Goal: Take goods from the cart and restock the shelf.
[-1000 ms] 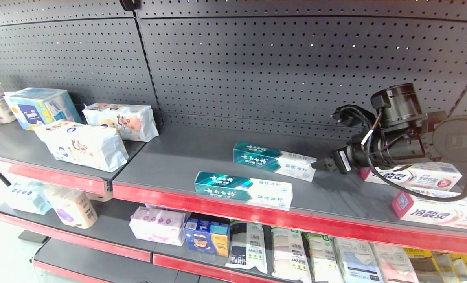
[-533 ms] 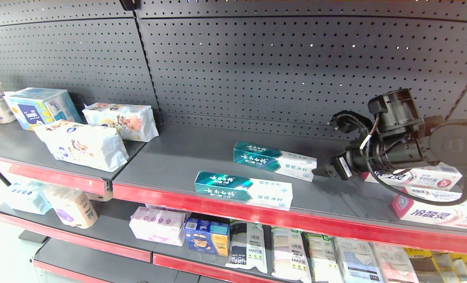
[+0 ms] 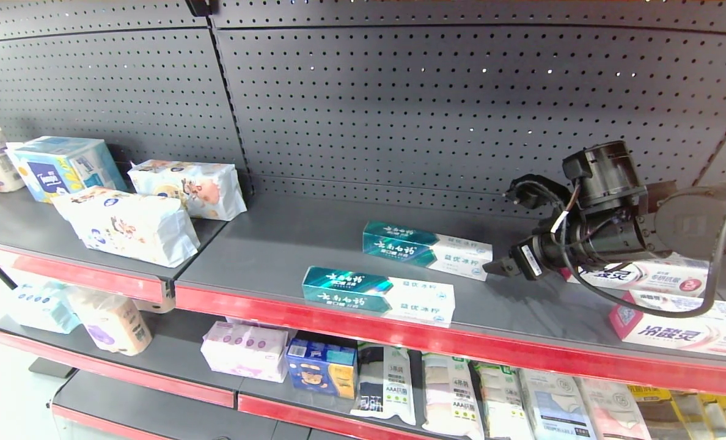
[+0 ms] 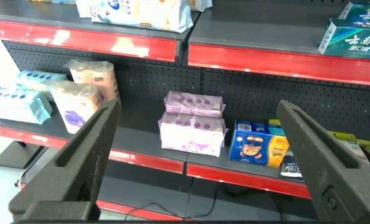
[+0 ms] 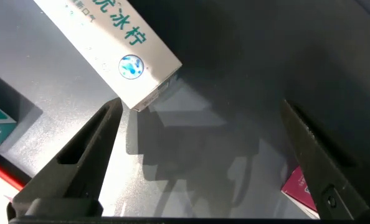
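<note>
Two teal-and-white boxes lie flat on the upper deck, which is grey with a red front lip. The front box sits at the lip and the rear box deeper in. Pink boxes lie to the right, tissue packs to the left, and a pegboard closes the back.

Low over the deck, the right gripper hovers at the rear box's white end. The right wrist view shows its fingers spread wide and holding nothing. The box end lies just beside one fingertip, on its inner side; contact cannot be judged.

From the left wrist view, the left gripper is wide open and empty, facing the lower tier with purple packs and a blue carton.
</note>
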Robot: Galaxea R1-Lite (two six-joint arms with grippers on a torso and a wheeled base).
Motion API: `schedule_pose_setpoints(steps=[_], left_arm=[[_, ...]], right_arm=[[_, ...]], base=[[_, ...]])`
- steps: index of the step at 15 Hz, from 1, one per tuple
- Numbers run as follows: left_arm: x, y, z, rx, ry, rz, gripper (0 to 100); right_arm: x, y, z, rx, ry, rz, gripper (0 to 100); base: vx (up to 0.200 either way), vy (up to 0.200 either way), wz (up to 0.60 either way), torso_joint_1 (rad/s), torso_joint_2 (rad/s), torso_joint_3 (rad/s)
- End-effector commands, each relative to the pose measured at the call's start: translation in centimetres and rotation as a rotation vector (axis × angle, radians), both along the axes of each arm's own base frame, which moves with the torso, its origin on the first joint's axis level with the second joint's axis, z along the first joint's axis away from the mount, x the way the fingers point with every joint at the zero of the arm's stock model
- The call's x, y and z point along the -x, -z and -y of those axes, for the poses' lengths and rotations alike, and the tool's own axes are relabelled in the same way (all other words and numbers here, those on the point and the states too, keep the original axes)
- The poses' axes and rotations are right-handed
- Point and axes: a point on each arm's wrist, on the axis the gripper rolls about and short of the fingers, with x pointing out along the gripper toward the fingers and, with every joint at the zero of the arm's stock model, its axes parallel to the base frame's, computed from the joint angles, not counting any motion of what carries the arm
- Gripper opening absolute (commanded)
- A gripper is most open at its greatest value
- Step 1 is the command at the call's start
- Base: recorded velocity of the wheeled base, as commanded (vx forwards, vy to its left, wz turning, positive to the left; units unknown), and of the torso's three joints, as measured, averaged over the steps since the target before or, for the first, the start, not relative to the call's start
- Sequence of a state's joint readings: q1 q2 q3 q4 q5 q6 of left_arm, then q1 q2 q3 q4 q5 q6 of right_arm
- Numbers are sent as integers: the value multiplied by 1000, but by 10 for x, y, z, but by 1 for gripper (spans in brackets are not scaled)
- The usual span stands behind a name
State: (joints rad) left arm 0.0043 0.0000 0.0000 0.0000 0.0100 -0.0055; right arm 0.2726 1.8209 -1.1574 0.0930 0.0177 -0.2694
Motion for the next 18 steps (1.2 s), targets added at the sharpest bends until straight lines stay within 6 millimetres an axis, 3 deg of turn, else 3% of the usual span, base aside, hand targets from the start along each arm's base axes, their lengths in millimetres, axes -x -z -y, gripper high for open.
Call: schedule_pose_setpoints(steps=[1, 18], left_arm=[[0, 0, 0, 1, -1, 0, 100], [0, 0, 0, 1, -1, 0, 100]], right_arm=[[-2, 0, -1, -1, -2, 0, 100], [1, -4, -2, 8, 7, 17, 100]], base=[[0, 0, 0, 0, 0, 0], [0, 0, 0, 0, 0, 0]])
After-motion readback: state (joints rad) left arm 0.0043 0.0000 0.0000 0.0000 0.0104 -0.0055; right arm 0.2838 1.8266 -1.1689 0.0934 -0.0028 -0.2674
